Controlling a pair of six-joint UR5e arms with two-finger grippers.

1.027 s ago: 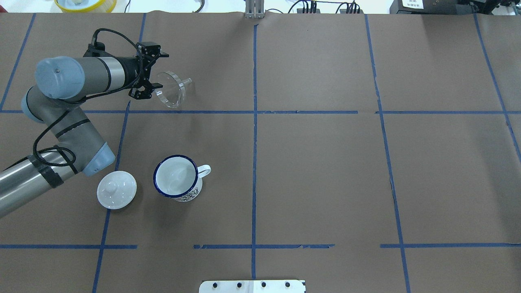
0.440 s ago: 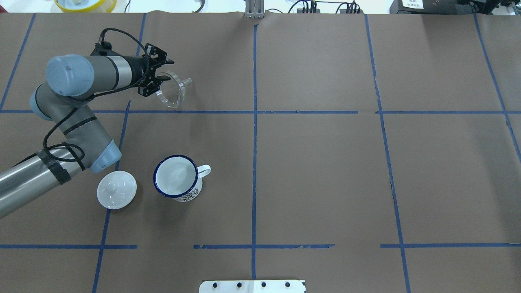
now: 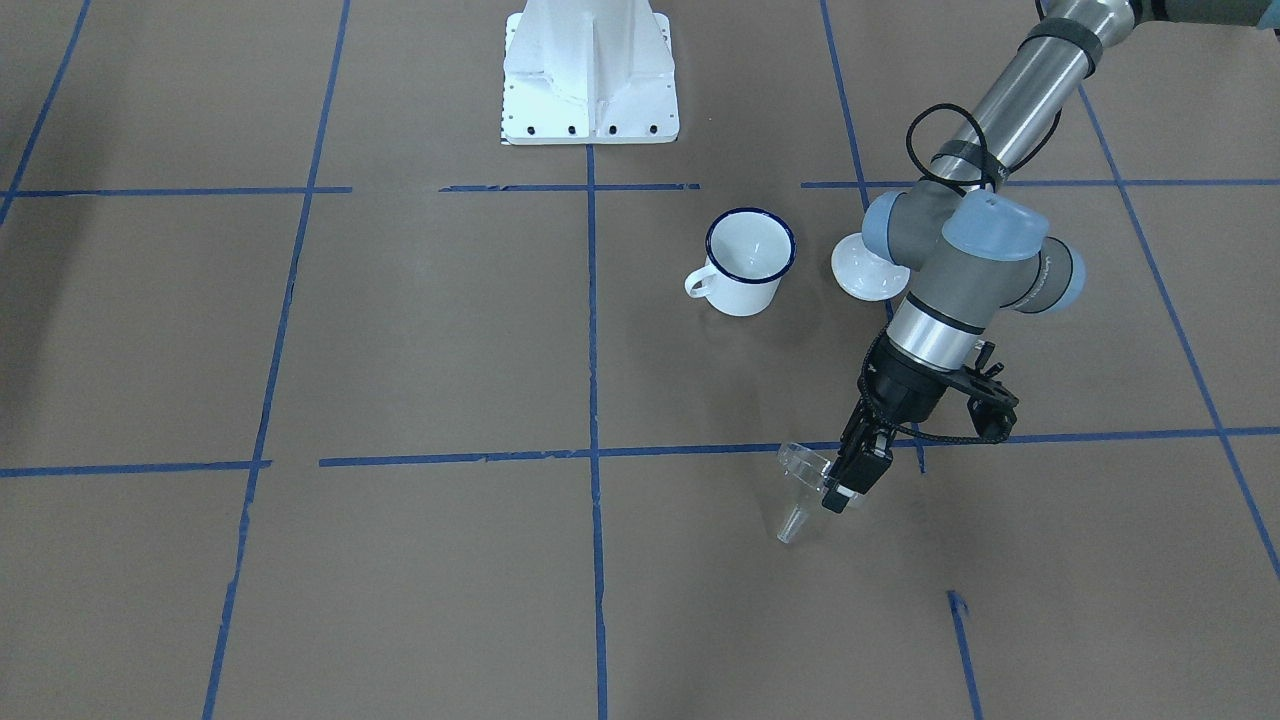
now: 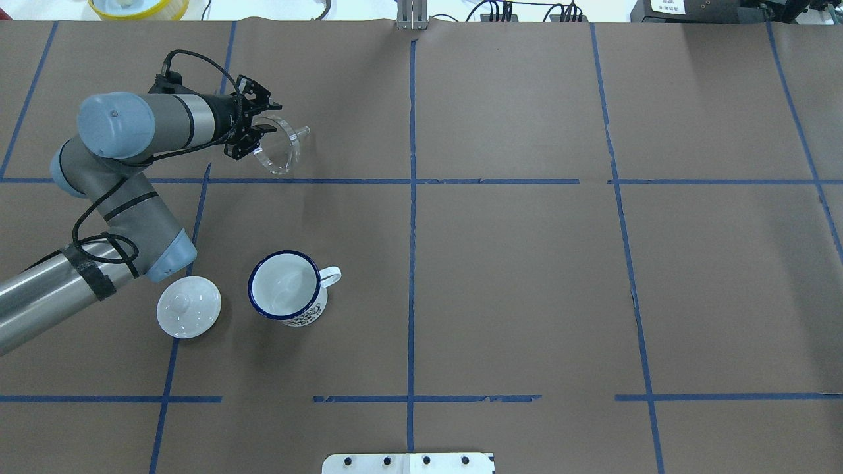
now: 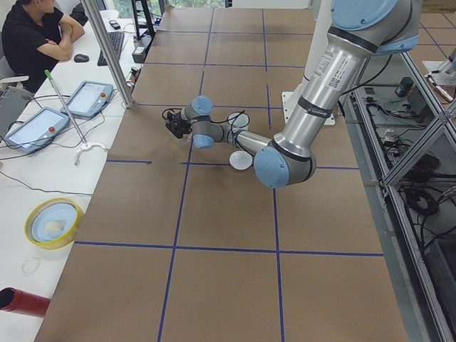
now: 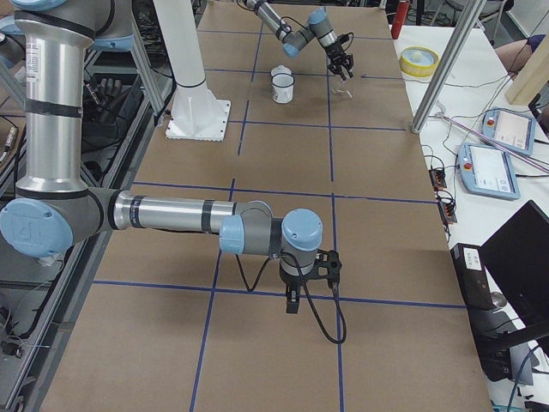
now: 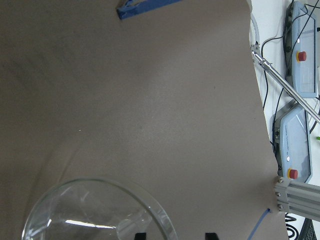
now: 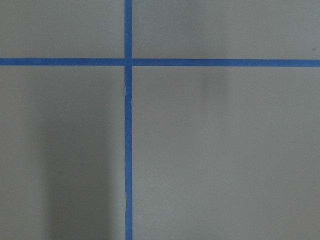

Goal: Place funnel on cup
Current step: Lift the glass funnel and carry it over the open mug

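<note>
Clear funnel (image 4: 279,153) is on its side on the brown paper table (image 4: 527,276), wide mouth towards the left gripper (image 4: 253,135) and spout pointing away from it. It sits on the far side of the blue tape line (image 4: 355,181) from the cup (image 4: 288,288), well apart from it.

You can check the left wrist view: both fingertips (image 7: 140,235) show at the bottom edge, apart, with the funnel's flat rim running between them. The rim sits close to one fingertip and there's a visible gap to the other, so the jaws straddle it and are not clamped on it. The front view agrees: gripper (image 3: 845,485) is low over the table right at the funnel (image 3: 803,485).

Cup is upright and mouth-up, with nothing in it as far as you can see from overhead (handle towards the table centre). The white knobbed lid (image 4: 189,307) lies just beside it on the robot's left, not touching.

Right gripper (image 6: 292,299) only shows in the right side view, hanging low over the table. Its jaws stand open. Its wrist camera shows only paper and crossed tape.
</note>
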